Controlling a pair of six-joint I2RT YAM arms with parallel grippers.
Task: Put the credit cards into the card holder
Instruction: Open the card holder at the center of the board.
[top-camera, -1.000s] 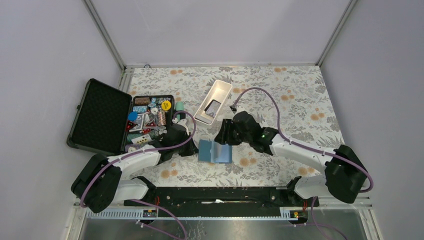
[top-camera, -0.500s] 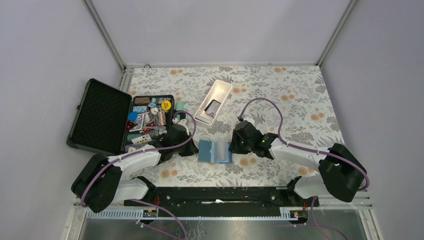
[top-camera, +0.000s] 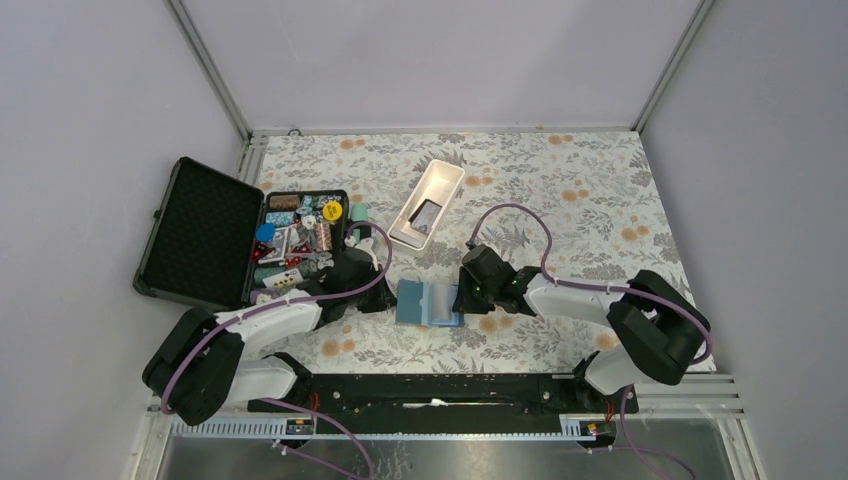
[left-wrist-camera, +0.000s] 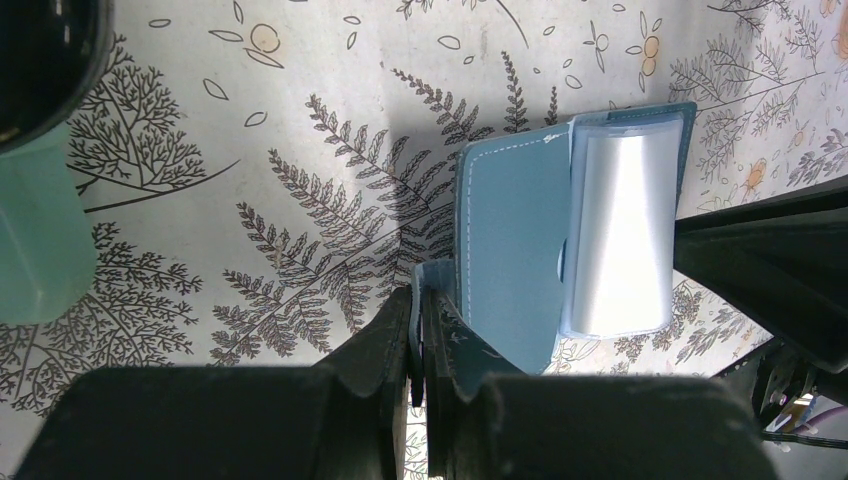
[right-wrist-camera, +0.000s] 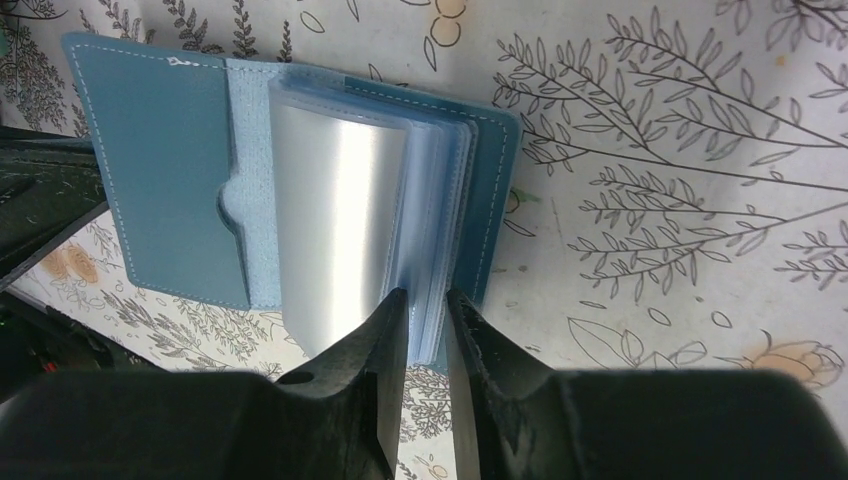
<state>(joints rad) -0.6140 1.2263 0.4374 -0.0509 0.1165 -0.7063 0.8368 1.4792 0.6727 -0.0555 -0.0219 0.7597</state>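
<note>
Teal card holder (left-wrist-camera: 510, 250): left claw (left-wrist-camera: 418, 320) pinches tab (left-wrist-camera: 440, 278), right claw (right-wrist-camera: 428, 315) pages (right-wrist-camera: 340, 200).

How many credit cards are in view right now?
1: a dark card lying in the white tray. Others may be hidden under it or in the cluttered case.

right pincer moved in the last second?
Yes. The right pincer came away from the white tray, toward the arm bases, onto the card holder at its right edge.
</note>
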